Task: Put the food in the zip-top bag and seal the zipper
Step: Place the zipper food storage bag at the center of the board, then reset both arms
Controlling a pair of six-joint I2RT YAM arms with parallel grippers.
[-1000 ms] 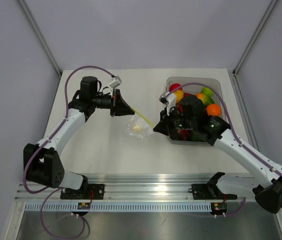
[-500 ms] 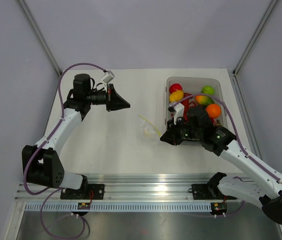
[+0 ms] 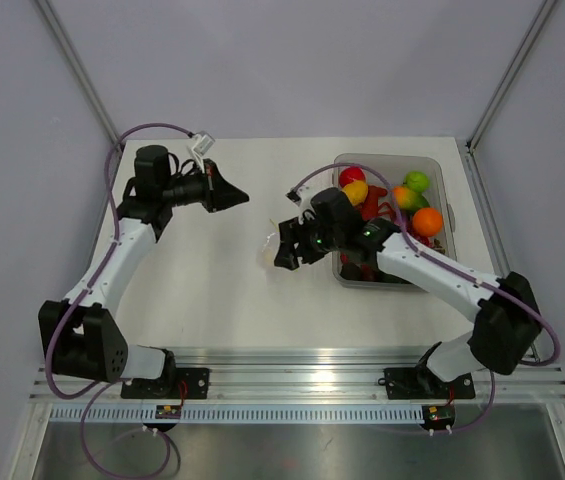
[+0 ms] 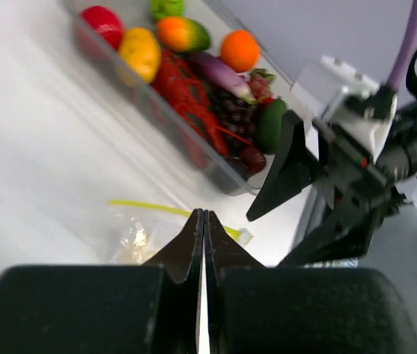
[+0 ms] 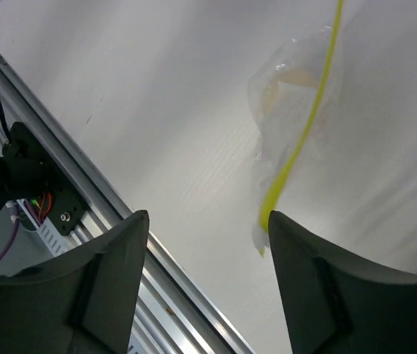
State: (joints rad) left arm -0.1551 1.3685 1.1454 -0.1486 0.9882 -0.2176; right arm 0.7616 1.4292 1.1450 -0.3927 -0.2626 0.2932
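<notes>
The zip-top bag (image 5: 280, 110) is crinkled in the air above the white table with a pale piece of food (image 5: 291, 77) inside it. Its yellow zipper (image 5: 305, 125) runs along one edge. My right gripper (image 5: 207, 215) hovers open just above the bag's end, holding nothing, and in the top view the right gripper (image 3: 285, 246) covers most of the bag (image 3: 266, 253). My left gripper (image 3: 234, 196) is shut and empty, well back to the bag's left. Past the left gripper (image 4: 203, 215) in its wrist view are the bag (image 4: 136, 234) and zipper (image 4: 153, 207).
A clear plastic bin (image 3: 388, 157) at the right holds toy food: an orange (image 3: 427, 220), a red piece (image 3: 350, 175), a yellow piece (image 3: 355, 190), a green piece (image 3: 417, 181) and others. The aluminium rail (image 3: 302, 385) runs along the table's near edge.
The left gripper pulled back to the left. The right gripper swung left with the bag, then opened, and the bag is now falling toward the table.
</notes>
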